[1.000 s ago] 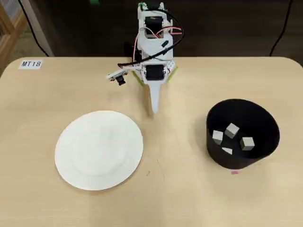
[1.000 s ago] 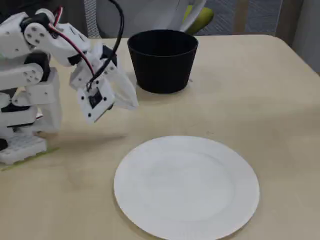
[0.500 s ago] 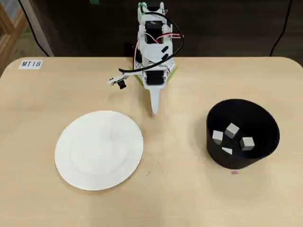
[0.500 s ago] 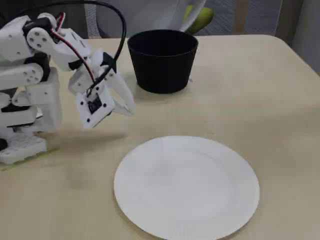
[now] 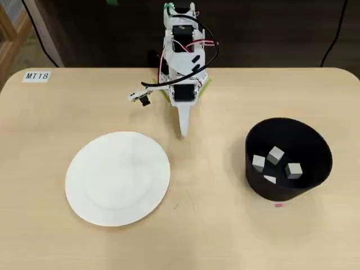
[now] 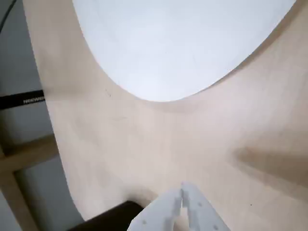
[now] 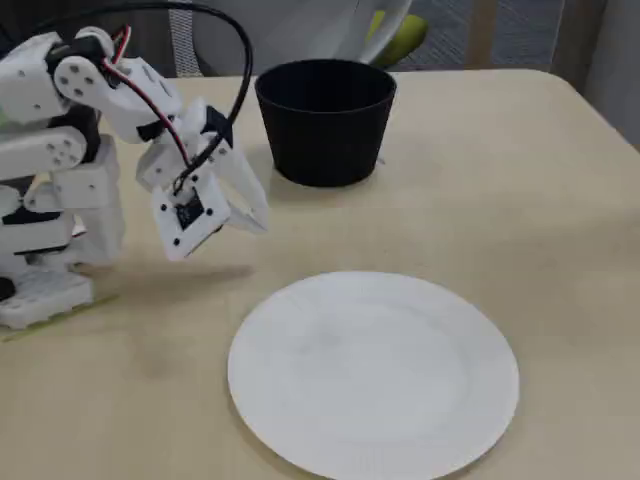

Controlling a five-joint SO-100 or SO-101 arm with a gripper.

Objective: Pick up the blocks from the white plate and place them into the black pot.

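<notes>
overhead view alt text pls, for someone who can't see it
Four small pale blocks lie inside a black pot at the right of a light wooden table. An empty white plate sits at the left, and a white robot arm at the top centre points its shut gripper down between them.
</notes>
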